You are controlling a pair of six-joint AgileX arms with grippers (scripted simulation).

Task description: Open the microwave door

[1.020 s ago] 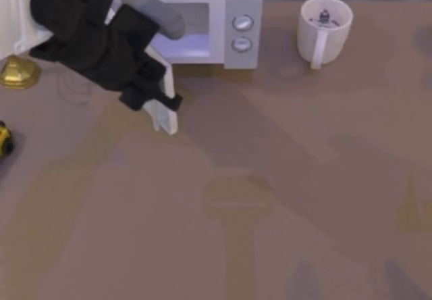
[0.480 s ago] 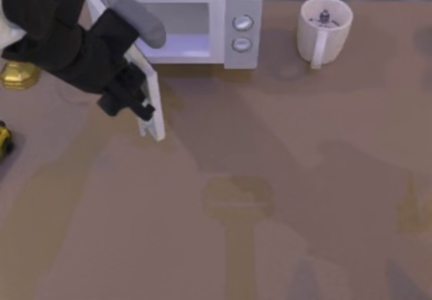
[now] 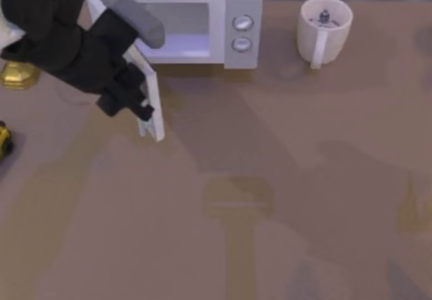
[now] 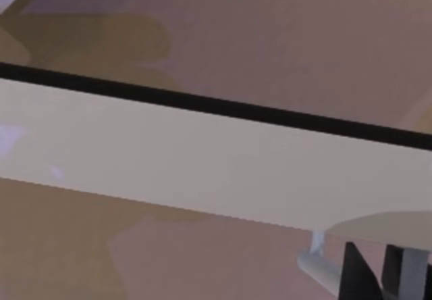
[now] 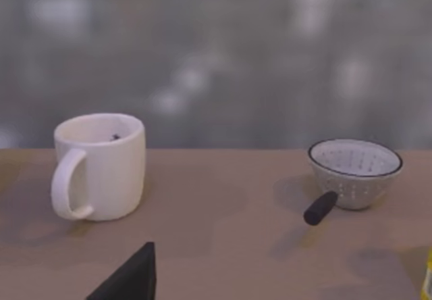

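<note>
**Operator:** Where is the door, and what has the left arm got?

**Observer:** You'll find the microwave point(image 3: 202, 23) at the far edge of the worktop point(image 3: 270, 198), left of centre in the top view, its back cut off by the frame. The microwave door point(image 3: 150, 101) stands swung wide, edge-on to the overhead camera, reaching from the oven's left front corner out toward the near side. The cavity is bare to view. Your left end effector point(image 3: 138, 104) sits against the door's outer face near its free edge. Its dark body covers the fingers, so I cannot tell whether they are spread or clamped on the panel.

**Operator:** Does the left wrist camera settle it?

**Observer:** No. You get only a long pale band with a dark upper edge across it, probably the door point(image 4: 202, 165) seen very close, and a sliver of dark hardware at one corner. The contact itself is out of sight.

**Operator:** And the right side?

**Observer:** Your right arm does not appear in the top view. Its wrist camera shows one dark tip at the frame's edge, too little to judge the fingers. Beyond it you see the white mug point(image 5: 101, 168) and a small speckled bowl point(image 5: 354, 171) with a dark handle. In the top view the mug point(image 3: 325, 26) stands right of the microwave. A gold object point(image 3: 17, 73) and a yellow one point(image 3: 4, 140) are cut off at the left edge.
</note>
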